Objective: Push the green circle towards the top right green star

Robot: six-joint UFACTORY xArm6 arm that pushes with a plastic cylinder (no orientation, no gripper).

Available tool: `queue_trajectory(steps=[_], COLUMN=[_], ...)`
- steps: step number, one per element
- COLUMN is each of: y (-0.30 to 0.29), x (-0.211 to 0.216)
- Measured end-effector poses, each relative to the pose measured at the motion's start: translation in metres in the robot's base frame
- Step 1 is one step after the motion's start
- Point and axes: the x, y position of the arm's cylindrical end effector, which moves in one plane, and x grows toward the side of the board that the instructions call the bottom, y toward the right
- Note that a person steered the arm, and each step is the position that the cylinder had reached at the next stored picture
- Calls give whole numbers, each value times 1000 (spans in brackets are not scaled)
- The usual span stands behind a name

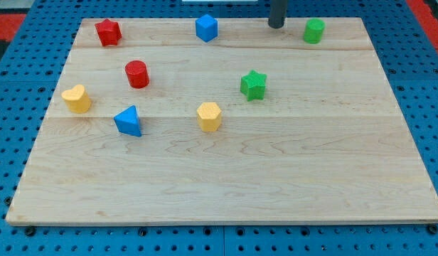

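Note:
The green circle (pixel 313 30) is a small green cylinder near the view's top right corner of the wooden board (pixel 226 178). The green star (pixel 253 84) lies lower and to the left of it, near the board's middle. My tip (pixel 276 25) is the end of a dark rod coming down from the view's top edge. It stands just left of the green circle, with a small gap between them.
A blue cube (pixel 206 28) is left of my tip. A red star (pixel 107 32) is at the top left. A red cylinder (pixel 136 74), a yellow heart (pixel 77 99), a blue triangle (pixel 128 121) and a yellow hexagon (pixel 209 116) lie to the left and middle.

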Motion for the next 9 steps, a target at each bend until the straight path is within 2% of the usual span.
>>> queue_trajectory(steps=[1, 2, 3, 4, 5, 6, 7, 8, 9], y=[20, 74, 51, 54, 81, 72, 0, -10, 5], x=[-21, -11, 16, 28, 15, 64, 100, 114, 114])
